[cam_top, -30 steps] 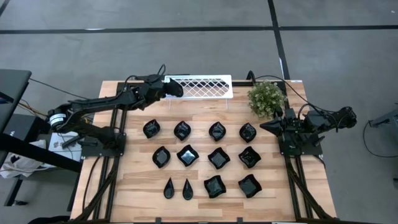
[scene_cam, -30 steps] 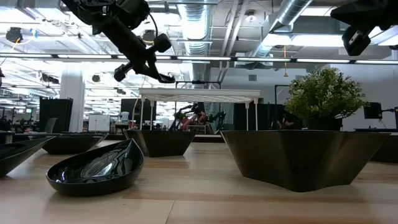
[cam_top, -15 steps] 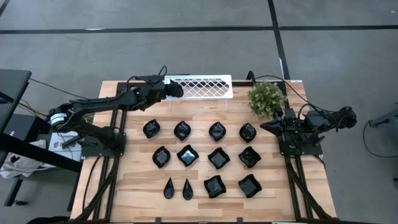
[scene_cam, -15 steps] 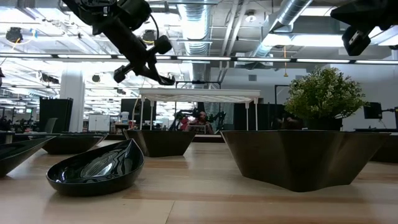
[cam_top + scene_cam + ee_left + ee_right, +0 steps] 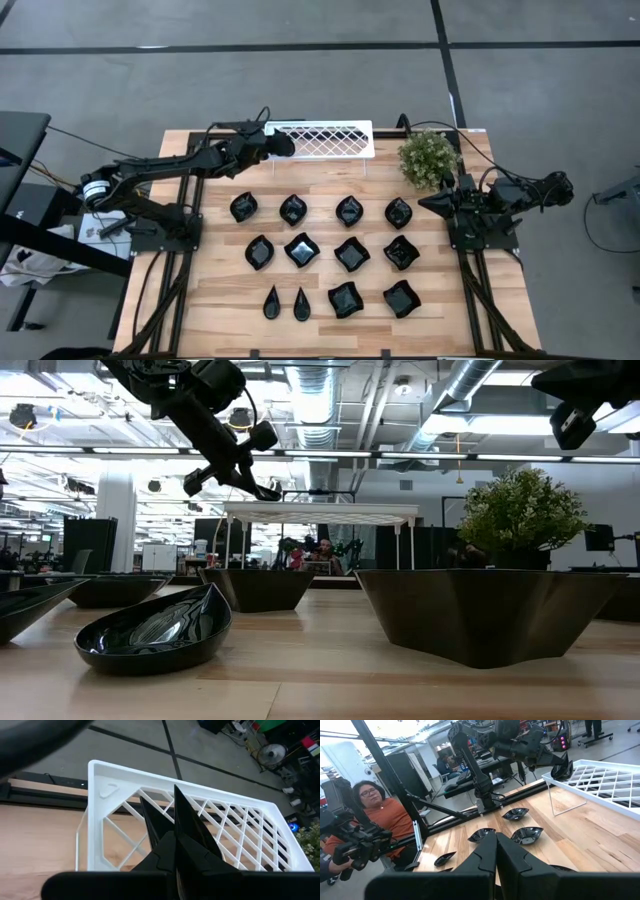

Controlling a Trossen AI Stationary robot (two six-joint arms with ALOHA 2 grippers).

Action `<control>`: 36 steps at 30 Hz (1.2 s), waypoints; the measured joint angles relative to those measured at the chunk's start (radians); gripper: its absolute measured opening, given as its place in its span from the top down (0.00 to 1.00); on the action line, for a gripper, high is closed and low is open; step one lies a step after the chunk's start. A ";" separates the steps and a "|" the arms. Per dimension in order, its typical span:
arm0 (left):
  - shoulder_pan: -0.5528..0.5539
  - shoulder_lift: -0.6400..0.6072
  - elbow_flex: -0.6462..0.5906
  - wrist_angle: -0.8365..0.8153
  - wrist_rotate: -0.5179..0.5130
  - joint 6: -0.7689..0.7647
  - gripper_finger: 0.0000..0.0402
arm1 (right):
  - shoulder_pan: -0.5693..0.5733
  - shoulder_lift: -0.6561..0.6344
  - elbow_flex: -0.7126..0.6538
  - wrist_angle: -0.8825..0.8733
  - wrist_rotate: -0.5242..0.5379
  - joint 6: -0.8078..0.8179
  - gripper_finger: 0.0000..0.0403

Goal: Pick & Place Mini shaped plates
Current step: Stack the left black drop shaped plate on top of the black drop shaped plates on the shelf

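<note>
Twelve glossy black mini plates [image 5: 303,249] rest on their bases on the wooden table in three rows of four; two in the near row are teardrops [image 5: 271,301]. My left gripper [image 5: 283,143] hovers over the left end of the white lattice rack [image 5: 335,140], shut on another black plate [image 5: 565,771]. My right gripper [image 5: 425,203] is shut and empty, parked at the table's right edge beside the plant. My left gripper pinches a black mini plate [image 5: 187,817] between its two fingers, and the plate sticks out past the fingertips. Which part of the rim it has is hidden by the fingers themselves. The plate is lifted clear, above the rack's left end [image 5: 107,790].
A small green potted plant [image 5: 428,158] stands at the far right corner next to the rack. The rack stands raised on thin wire legs [image 5: 555,800] along the far edge. A person [image 5: 375,820] sits beyond the table's left side.
My left gripper has stayed put over the rack's left end, keeping its hold on the plate. The plates on the table have stayed where they were.
</note>
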State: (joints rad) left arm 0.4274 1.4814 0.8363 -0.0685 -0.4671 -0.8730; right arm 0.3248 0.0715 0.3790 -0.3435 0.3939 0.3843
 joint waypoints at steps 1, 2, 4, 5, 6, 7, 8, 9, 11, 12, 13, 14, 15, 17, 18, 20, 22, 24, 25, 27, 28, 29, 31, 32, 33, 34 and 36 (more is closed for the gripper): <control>0.000 0.000 0.000 -0.001 0.000 0.000 0.98 | 0.000 0.000 0.000 0.000 0.000 0.000 1.00; 0.000 0.000 0.000 -0.002 0.000 0.000 0.98 | 0.000 0.000 0.000 0.000 0.000 0.000 1.00; 0.000 0.000 0.000 -0.002 0.000 0.000 0.97 | 0.000 0.000 0.000 0.000 0.000 0.000 1.00; 0.000 0.000 0.000 -0.002 0.000 0.000 0.97 | 0.000 0.000 0.000 0.000 0.000 0.000 1.00; 0.000 0.000 0.000 -0.002 0.000 0.000 0.96 | 0.000 0.000 0.000 0.000 0.000 0.000 1.00; 0.000 0.000 0.000 -0.002 0.000 0.001 0.95 | 0.000 0.000 0.000 0.000 0.000 0.000 1.00; 0.000 0.000 0.000 -0.002 0.000 0.001 0.94 | 0.000 0.000 0.000 0.000 0.000 0.000 1.00; 0.001 0.000 0.000 -0.002 0.000 0.002 0.93 | 0.000 0.000 0.000 0.000 0.000 0.000 1.00; 0.005 0.000 0.000 -0.002 0.000 0.004 0.90 | 0.000 0.000 0.000 0.000 0.000 0.000 1.00; 0.005 0.000 0.000 -0.002 0.000 0.004 0.89 | 0.000 0.000 0.000 0.000 0.000 0.000 1.00; 0.006 0.000 0.000 -0.002 0.000 0.004 0.87 | 0.000 0.000 0.000 0.000 0.000 0.000 1.00; 0.006 0.000 0.000 -0.001 0.000 0.004 0.85 | 0.000 0.000 0.000 0.000 0.000 0.000 1.00; 0.006 0.000 0.000 0.001 0.000 0.004 0.84 | 0.000 0.000 0.000 0.000 0.000 0.000 1.00; 0.005 0.000 0.000 0.002 0.000 0.004 0.81 | 0.000 0.000 0.000 0.000 0.000 0.000 1.00; 0.005 0.000 0.000 0.002 0.000 0.004 0.79 | 0.000 0.000 0.000 0.000 0.000 0.000 1.00; 0.005 0.000 0.000 0.002 0.000 0.004 0.77 | 0.000 0.000 0.000 0.000 0.000 0.000 1.00; 0.005 0.000 0.000 0.001 0.001 0.004 0.75 | 0.000 0.000 0.000 0.000 0.000 0.000 1.00; 0.005 0.000 0.000 0.001 0.004 0.004 0.74 | 0.000 0.000 0.000 0.000 0.000 0.000 1.00; 0.005 0.000 0.000 0.000 0.009 0.005 0.73 | 0.000 0.000 0.000 0.000 0.000 0.000 1.00; 0.005 -0.001 0.000 -0.001 0.023 0.005 0.73 | 0.000 0.000 0.000 0.000 0.000 0.000 1.00; 0.005 -0.002 0.000 -0.002 0.029 0.005 0.72 | 0.000 0.000 0.000 0.000 0.000 0.000 1.00; 0.005 -0.005 0.000 -0.004 0.034 0.005 0.72 | 0.000 0.000 0.000 0.000 0.000 0.000 1.00; 0.003 -0.010 0.000 -0.003 0.034 0.005 0.72 | 0.000 0.000 0.000 0.000 0.000 0.000 1.00; 0.003 -0.015 0.001 -0.007 0.035 0.005 0.72 | 0.000 0.000 0.000 0.000 0.000 0.000 1.00; 0.003 -0.019 0.000 -0.009 0.034 0.007 0.72 | 0.000 0.000 0.000 0.000 0.000 0.000 1.00; 0.003 -0.024 0.001 -0.006 0.035 0.012 0.72 | 0.000 0.000 0.000 0.000 0.000 0.000 1.00; 0.002 -0.038 0.001 -0.016 0.035 0.027 0.72 | 0.000 0.000 0.000 0.000 0.000 0.000 1.00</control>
State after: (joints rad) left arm 0.4296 1.4437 0.8371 -0.0841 -0.4320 -0.8458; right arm 0.3252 0.0715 0.3790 -0.3438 0.3939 0.3844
